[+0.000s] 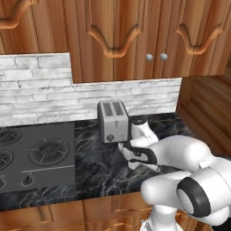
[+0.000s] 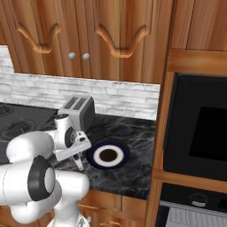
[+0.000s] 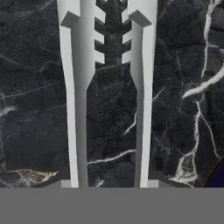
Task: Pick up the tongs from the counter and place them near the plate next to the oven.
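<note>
Glossy black marble table [image 1: 94,167] with thin white veins, under reddish wooden cabinets and a white brick backsplash. From the left: grey cooktop with burner rings [image 1: 36,155], boxy silver toaster [image 1: 113,121], then the white arm's two-finger pincer [image 2: 79,163] low over the table, just left of a dark blue round plate [image 2: 107,155], with the black-fronted wall oven [image 2: 199,133] beyond at far right. Only bare table directly ahead of the pincer in the hand view, its own two fingers running straight away, toothed ends farthest off. Whether any tongs are clamped already between the finger tips, cannot tell for sure.
</note>
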Available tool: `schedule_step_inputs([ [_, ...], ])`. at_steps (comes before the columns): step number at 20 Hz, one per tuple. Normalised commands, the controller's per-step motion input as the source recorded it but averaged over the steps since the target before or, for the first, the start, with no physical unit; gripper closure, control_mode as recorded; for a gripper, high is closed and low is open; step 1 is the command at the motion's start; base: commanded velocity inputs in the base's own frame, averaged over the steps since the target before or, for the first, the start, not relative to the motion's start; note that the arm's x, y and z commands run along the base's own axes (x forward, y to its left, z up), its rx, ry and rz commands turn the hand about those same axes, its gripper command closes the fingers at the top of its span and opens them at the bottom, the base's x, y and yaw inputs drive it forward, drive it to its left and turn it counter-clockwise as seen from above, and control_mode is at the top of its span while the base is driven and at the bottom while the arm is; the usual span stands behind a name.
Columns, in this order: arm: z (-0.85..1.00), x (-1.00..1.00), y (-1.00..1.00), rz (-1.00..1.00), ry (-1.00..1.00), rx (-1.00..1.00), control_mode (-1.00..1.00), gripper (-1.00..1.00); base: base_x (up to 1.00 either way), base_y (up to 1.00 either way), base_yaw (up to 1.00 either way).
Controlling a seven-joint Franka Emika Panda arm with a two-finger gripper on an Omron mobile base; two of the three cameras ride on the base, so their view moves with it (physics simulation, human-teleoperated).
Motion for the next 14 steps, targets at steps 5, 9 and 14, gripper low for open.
schedule_step_inputs([
  [5,-0.29,-0.05,0.00,0.02,-0.02,0.00,-1.00,-1.00,0.00,0.00,0.00],
  [9,0.39,-0.35,-0.03,0.00,-0.13,0.00,-1.00,-1.00,0.00,0.00,0.00],
  [14,0.48,-0.18,-0.13,0.01,-0.12,0.01,-1.00,-1.00,0.00,0.00,0.00],
])
